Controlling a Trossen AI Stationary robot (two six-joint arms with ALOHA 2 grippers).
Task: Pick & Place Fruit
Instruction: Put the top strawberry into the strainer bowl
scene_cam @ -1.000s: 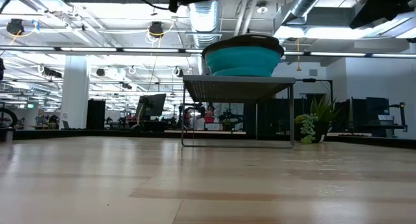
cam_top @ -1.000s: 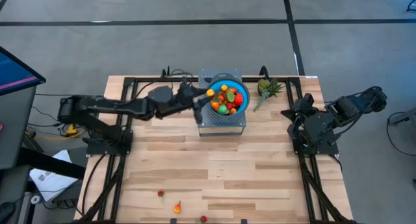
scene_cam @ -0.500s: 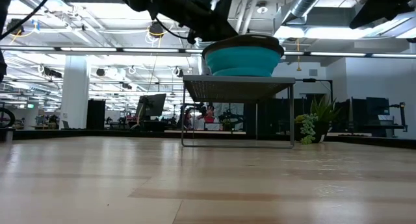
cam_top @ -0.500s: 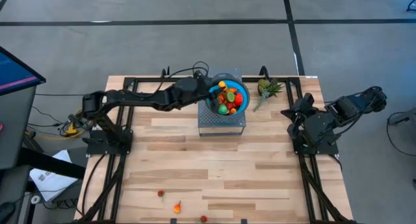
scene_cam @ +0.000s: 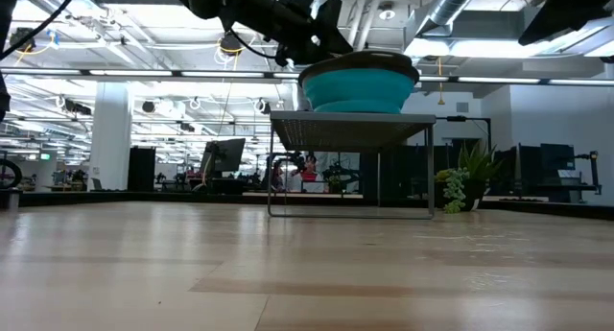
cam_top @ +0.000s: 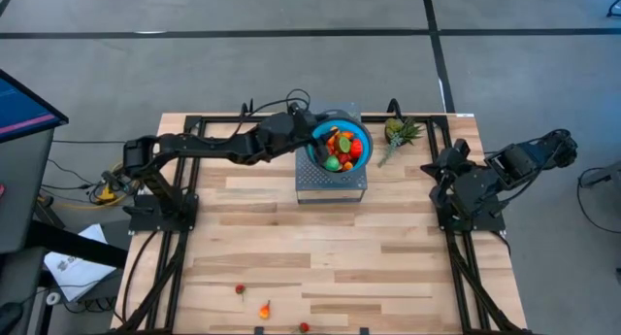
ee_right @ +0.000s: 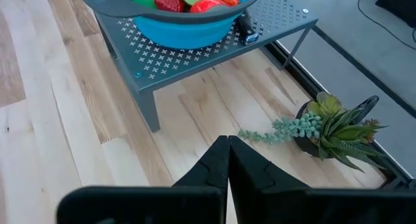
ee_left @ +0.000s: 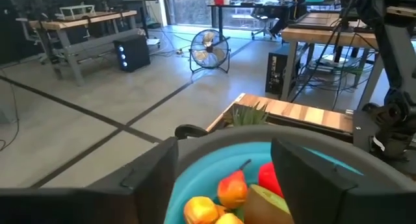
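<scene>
Even, bright overhead light falls on the bench, with only soft, short shadows under the arms. In the low view ceiling lamps glare and the near bench surface is blurred. Wrist views bend straight lines near their edges.

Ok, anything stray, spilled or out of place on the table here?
Yes: three small fruits lie loose on the table near its front edge, far from the blue bowl on the grey stand that holds the others. The left pincer hangs open over the bowl.
</scene>
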